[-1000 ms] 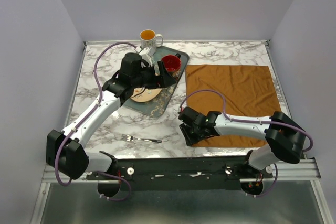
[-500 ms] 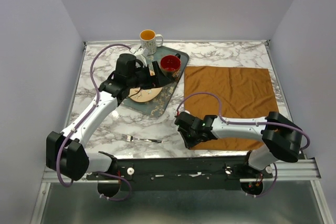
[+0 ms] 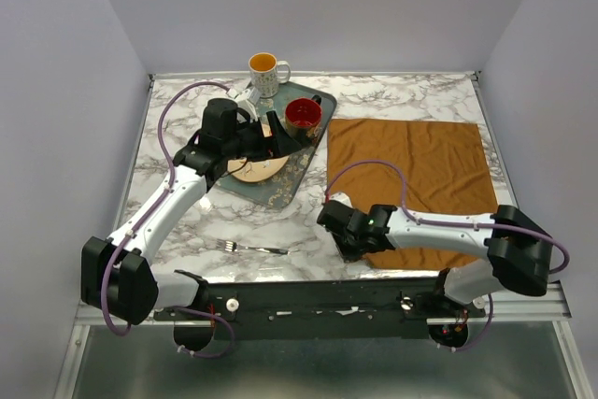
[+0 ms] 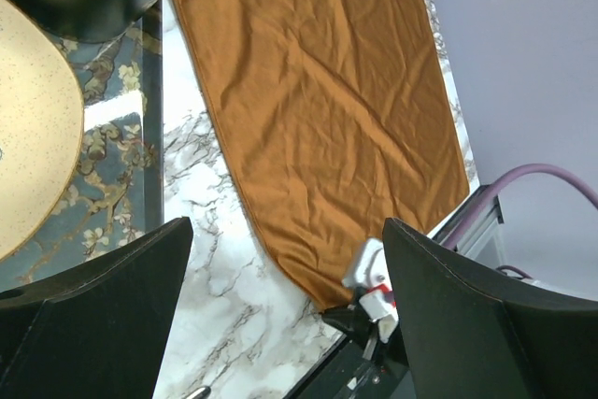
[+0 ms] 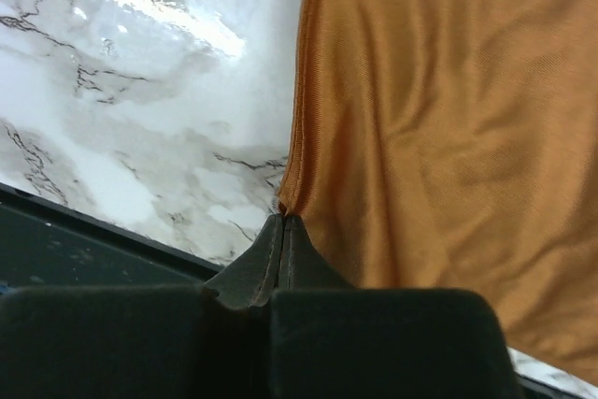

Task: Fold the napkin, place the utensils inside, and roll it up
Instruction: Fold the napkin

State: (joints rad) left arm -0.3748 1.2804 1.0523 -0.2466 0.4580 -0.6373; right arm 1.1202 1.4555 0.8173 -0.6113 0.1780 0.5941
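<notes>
The rust-brown napkin (image 3: pixel 411 161) lies spread flat on the right half of the marble table. My right gripper (image 3: pixel 348 242) is at its near-left corner, shut on the hem there. In the right wrist view the closed fingertips (image 5: pixel 283 221) pinch the edge of the napkin (image 5: pixel 430 119). A silvery fork (image 3: pixel 250 249) lies on the table near the front edge, left of the right gripper. My left gripper (image 3: pixel 283 133) hangs open over the tray, holding nothing. In its wrist view the left gripper (image 4: pixel 282 231) frames the napkin (image 4: pixel 318 100) beyond.
A dark green patterned tray (image 3: pixel 285 189) at the back left holds a cream plate (image 3: pixel 257 170) and a red mug (image 3: pixel 304 114). A yellow-and-white mug (image 3: pixel 264 68) stands on the back corner of the tray. Grey walls close in the table on three sides.
My right gripper has closed on the napkin's near-left corner and shifted slightly right. The left arm drew back a little to the left over the tray.
</notes>
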